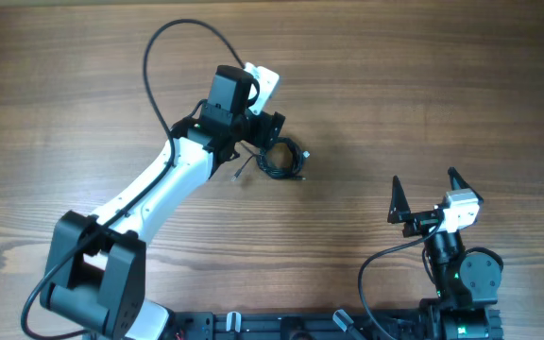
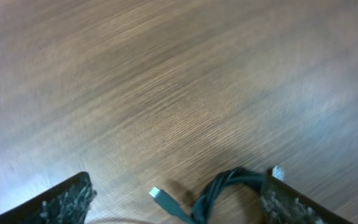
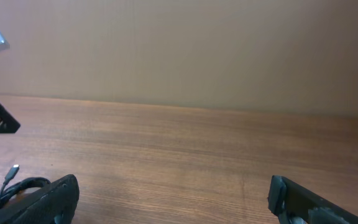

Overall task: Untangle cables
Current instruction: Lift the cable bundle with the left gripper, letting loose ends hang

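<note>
Left wrist: fingers [image 2: 61, 202] wide apart, cables [image 2: 229, 184] between them

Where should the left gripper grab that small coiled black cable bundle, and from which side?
Probably the loose strand just behind the plug, coming straight down from above: it sticks out clear of the coiled cable bundle, which lies flat on the table. The left gripper hangs open over it.
</note>
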